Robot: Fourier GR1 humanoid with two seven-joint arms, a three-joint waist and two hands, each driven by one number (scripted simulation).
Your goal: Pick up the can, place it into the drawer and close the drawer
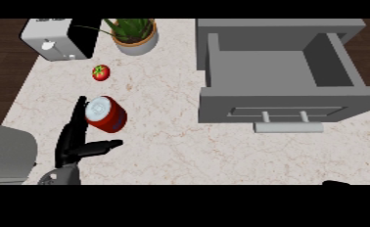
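Observation:
A red can [107, 114] with a silver top stands upright on the marble counter at the left. My left hand [72, 140] is just beside it, straight fingers along the can's left side and the thumb pointing right below it; the hand is open and does not grasp the can. The grey drawer [278, 107] at the right is pulled open and holds nothing, its pale bar handle [288, 127] facing me. Only a dark sliver of my right hand [335, 183] shows at the lower right edge.
A tomato [100, 72] sits behind the can. A potted plant [135, 35] and a white toaster [54, 39] stand at the back left. The counter's left edge runs close to my left forearm.

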